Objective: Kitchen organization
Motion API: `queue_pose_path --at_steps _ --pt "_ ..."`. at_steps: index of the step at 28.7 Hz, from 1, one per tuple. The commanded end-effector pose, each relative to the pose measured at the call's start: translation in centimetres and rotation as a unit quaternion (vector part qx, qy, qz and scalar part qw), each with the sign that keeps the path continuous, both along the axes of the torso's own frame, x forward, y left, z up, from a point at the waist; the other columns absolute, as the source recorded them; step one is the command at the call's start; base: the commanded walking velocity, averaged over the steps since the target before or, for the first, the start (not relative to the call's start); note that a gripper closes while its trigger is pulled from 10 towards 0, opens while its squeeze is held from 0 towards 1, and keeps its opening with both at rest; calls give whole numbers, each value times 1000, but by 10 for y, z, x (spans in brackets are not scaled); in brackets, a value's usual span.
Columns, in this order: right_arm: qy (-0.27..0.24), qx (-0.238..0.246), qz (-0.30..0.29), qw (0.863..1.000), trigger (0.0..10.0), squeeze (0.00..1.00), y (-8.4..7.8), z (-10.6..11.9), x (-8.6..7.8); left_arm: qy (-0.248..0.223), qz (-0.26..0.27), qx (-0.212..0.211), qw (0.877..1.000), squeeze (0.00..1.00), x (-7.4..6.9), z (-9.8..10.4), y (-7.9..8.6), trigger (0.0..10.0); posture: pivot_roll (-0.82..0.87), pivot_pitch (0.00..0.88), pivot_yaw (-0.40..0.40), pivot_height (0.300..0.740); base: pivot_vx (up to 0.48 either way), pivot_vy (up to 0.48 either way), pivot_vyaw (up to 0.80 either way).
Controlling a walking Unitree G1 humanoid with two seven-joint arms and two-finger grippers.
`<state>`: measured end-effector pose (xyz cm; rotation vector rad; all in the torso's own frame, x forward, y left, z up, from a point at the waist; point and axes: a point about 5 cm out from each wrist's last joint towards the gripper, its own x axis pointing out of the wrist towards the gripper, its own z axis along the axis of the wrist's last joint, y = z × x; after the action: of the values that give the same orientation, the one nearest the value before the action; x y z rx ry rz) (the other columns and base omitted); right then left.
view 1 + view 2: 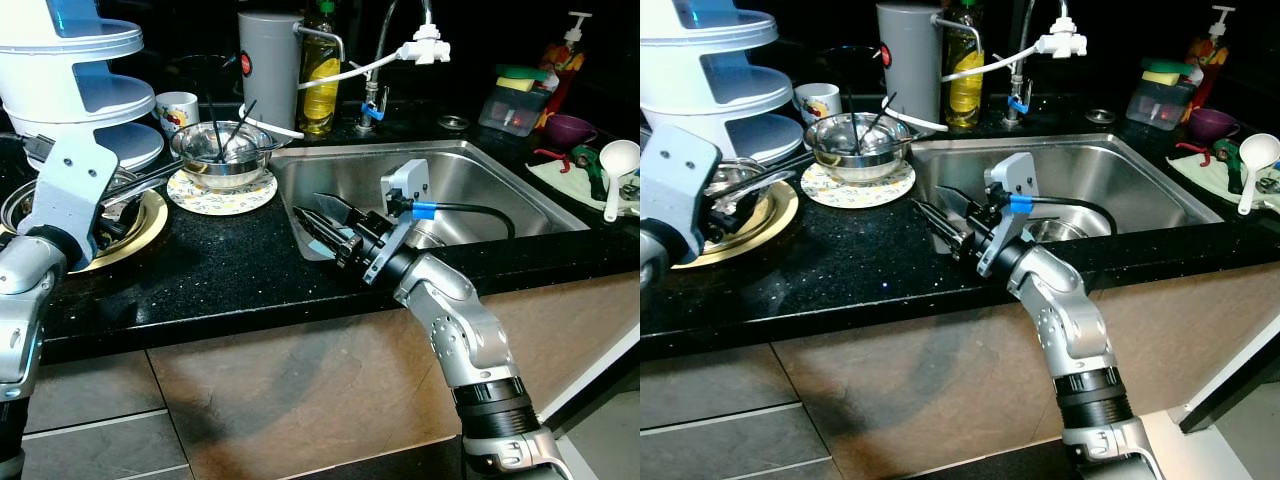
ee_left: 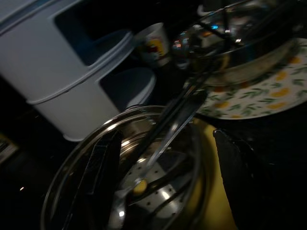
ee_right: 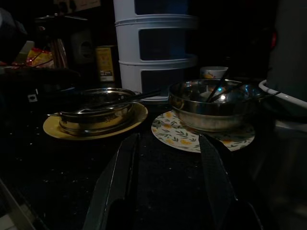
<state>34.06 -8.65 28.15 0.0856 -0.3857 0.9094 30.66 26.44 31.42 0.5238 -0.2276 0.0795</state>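
The right tool (image 1: 318, 222) sits low over the black bench (image 1: 200, 280), right at the left edge of the steel sink (image 1: 480, 175). Its two black fingers (image 3: 120, 177) are spread apart and hold nothing, and they aim across the bench at the dishes. The left tool (image 2: 165, 158) is over a steel pan (image 3: 93, 115) that sits on a yellow plate (image 1: 145, 235) on the left part of the bench. Its fingers are wide open too, one on each side of the pan, and they hold nothing. A long steel spoon (image 2: 168, 129) lies across the pan, with its handle sticking out over the rim. Just beside the yellow plate is a round plate with leaves on it (image 1: 222, 195), and a steel bowl (image 1: 222, 148) stands on that plate with dark sticks leaning in it. Behind the pan is a tall white stack of tubs (image 1: 80, 70), and a small cup with a picture (image 1: 178, 108) stands next to it. A grey jug (image 1: 268, 65) and a bottle of yellow oil (image 1: 320, 85) stand at the back, near the tap (image 1: 380, 70). Far off to the right lies a white scoop (image 1: 617, 165)
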Motion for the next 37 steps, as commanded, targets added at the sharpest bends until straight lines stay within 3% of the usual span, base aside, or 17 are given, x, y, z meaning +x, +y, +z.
queue_pose_path --at_steps 1,4,6,12,15,26,30,34,37 --pt "5 -5 12 1000 10000 0 2 -2 0 9 33 -13 999 0 -1 -4 11 10000 29 108 -64 740 0 0 0" --pt "5 -8 19 1000 10000 0 5 -2 -1 19 46 -7 999 0 -1 -5 16 10000 29 95 -67 740 0 0 0" --pt "4 -10 28 1000 10000 0 7 -2 -2 33 31 42 998 0 0 -9 13 10000 31 89 -70 740 0 0 0" --pt "5 -11 31 999 10000 0 7 -1 0 25 -18 69 997 0 0 -3 2 10000 33 88 -73 740 0 0 0" --pt "4 -11 29 1000 10000 0 7 0 1 28 4 86 996 0 -1 -4 4 10000 33 93 -72 740 0 0 0" --pt "12 -9 17 1000 10000 0 3 -3 1 27 -18 71 997 0 -2 -9 -3 10000 32 105 -80 740 0 0 0" --pt "24 8 5 1000 10000 0 -1 -4 3 5 -9 48 999 0 -6 -2 -1 10000 35 109 -87 740 0 0 0" --pt "25 9 9 1000 10000 0 -1 -4 3 13 -44 18 999 0 -9 -1 -6 10000 38 111 -90 740 0 0 0" --pt "23 1 21 1000 10000 0 2 -5 0 43 -78 45 995 0 -10 -9 -17 10000 40 125 -98 740 0 0 0"
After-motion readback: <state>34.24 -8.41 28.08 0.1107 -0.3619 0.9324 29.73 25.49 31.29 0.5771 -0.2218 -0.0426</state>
